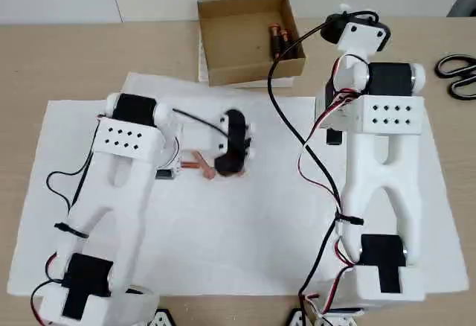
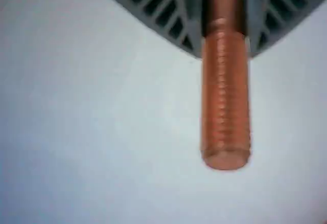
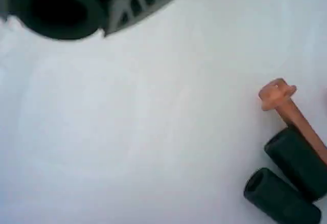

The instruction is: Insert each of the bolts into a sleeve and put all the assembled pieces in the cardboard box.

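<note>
A copper-coloured threaded metal bolt (image 2: 225,91) is clamped in the left gripper (image 2: 225,35), between grey ribbed jaws, its threaded end sticking out above the white paper sheet (image 1: 245,229). That gripper is over the middle of the sheet.

The right gripper (image 3: 53,22) has its jaws closed on a black tubular sleeve (image 3: 56,9), seen end-on.

On the sheet lie a second copper bolt with a flanged head (image 3: 278,95) and two black cylindrical sleeves (image 3: 296,160) (image 3: 281,196). The bolt touches the nearer sleeve.

The brown cardboard box (image 1: 223,43) stands at the far side of the wooden bench (image 1: 74,58), with copper-and-black assembled pieces (image 1: 279,39) inside. Black-handled scissors (image 1: 457,73) lie at the bench's right edge.
</note>
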You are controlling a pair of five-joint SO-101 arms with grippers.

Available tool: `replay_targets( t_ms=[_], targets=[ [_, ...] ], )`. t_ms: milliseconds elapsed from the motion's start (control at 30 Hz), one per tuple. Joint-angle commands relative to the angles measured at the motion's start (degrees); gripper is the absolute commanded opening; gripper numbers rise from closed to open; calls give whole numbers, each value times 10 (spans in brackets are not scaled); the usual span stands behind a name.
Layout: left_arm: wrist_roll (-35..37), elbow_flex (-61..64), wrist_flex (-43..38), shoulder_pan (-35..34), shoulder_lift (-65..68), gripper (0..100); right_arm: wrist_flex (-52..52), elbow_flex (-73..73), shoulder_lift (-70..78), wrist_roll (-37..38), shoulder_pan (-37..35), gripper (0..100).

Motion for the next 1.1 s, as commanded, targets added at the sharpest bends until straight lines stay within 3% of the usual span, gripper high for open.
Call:
replay_targets(
  t_ms=[0, 267, 433, 633, 833, 967, 1067],
  targets=[
    [-144, 31, -74, -8, -25, 6, 7, -3, -8, 0, 3, 4],
    [-142, 111, -193, -9, -25, 8, 7, -3, -8, 0, 3, 4],
    [-141, 114, -197, -9, -25, 10, 7, -3, -8, 0, 3, 4],
    [-113, 120, -200, -9, -25, 118, 7, -3, -8, 0, 3, 4],
    [-94, 120, -198, -9, -25, 123, 7, -3, -8, 0, 3, 4],
    [-16, 112, -208, -6, -30, 122, 7, -3, -8, 0, 3, 4],
    [115, 97, -224, -4, -31, 122, 7, -3, -8, 0, 3, 4]
  ],
)
